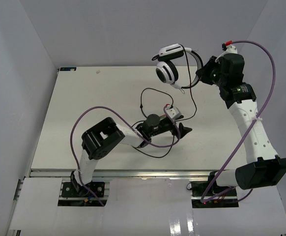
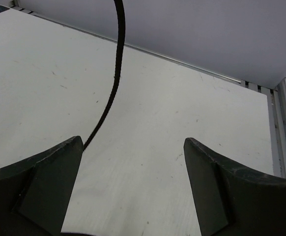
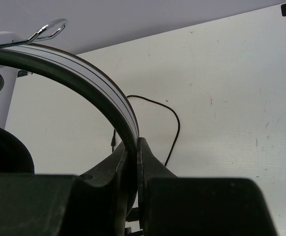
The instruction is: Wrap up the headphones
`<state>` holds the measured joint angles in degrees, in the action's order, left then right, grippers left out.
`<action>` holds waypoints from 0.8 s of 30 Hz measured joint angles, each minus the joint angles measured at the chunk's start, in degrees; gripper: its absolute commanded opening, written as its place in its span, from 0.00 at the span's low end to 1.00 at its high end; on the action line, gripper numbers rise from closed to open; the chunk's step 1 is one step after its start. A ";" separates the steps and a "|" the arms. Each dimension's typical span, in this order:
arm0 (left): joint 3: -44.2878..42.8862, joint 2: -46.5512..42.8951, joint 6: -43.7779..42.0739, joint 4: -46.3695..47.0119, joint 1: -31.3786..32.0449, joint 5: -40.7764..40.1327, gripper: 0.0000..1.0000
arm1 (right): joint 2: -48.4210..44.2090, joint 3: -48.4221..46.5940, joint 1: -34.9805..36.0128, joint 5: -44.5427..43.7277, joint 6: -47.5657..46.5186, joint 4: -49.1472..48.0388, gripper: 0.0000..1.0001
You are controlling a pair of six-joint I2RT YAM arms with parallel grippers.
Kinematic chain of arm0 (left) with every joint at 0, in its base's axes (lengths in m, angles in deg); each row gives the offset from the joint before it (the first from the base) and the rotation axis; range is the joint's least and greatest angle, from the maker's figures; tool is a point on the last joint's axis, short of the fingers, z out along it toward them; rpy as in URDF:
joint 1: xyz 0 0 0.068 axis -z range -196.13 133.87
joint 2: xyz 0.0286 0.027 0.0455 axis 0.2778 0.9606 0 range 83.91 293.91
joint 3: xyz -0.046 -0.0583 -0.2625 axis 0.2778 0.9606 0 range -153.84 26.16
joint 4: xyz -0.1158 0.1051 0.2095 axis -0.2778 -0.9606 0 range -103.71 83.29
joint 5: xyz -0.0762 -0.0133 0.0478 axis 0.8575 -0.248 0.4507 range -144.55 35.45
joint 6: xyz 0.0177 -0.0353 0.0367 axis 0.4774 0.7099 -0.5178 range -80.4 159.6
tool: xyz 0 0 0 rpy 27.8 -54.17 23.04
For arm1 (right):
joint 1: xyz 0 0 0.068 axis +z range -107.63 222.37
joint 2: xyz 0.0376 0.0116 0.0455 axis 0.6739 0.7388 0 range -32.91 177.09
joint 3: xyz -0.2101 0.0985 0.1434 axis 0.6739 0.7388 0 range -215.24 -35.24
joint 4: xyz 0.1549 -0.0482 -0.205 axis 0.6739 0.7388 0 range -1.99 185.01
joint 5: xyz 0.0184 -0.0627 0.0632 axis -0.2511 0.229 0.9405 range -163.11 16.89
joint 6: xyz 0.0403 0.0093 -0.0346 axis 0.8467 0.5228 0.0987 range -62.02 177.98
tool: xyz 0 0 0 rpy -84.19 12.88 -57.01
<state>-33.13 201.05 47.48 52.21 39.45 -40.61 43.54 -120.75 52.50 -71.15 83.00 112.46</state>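
**Headphones held aloft, cord waiting to be wound**

The right gripper (image 1: pixel 202 73) is clamped on the band of the headphones (image 1: pixel 168 70), holding them above the far edge of the table (image 1: pixel 84 98), towards its right corner. The cable (image 1: pixel 192 101) hangs down and loops loosely over the middle of the table. There the left gripper (image 2: pixel 133 140) stands wide and holds nothing, with the cord passing just beside one finger. Winding well likely means catching the cord near the earcup, keeping it taut, and laying each turn neatly around the band.
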 measured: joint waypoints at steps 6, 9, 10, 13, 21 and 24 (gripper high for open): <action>-12.67 8.47 -2.70 -4.62 0.84 -2.20 0.83 | -0.68 0.01 0.00 1.25 0.08 1.35 0.08; -17.23 10.61 -3.41 -6.51 0.89 -2.35 0.59 | -1.63 0.02 0.00 1.78 0.08 1.77 0.08; -18.51 11.33 -3.48 -6.87 0.89 -2.27 0.47 | -1.97 0.02 0.00 1.95 0.08 1.81 0.08; -19.99 12.44 -3.55 -8.71 0.87 -2.05 0.15 | -2.82 0.02 0.00 2.40 0.11 1.84 0.08; -8.92 9.37 -2.96 -5.61 0.83 -1.24 0.00 | -3.14 0.00 -0.94 2.56 -0.93 3.57 0.08; -3.21 4.89 -2.95 -4.67 0.78 0.49 0.00 | -3.10 0.00 -1.47 2.15 -1.73 4.15 0.08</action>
<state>-36.34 205.94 44.53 47.55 40.23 -40.12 40.43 -120.75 51.03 -69.00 81.26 116.61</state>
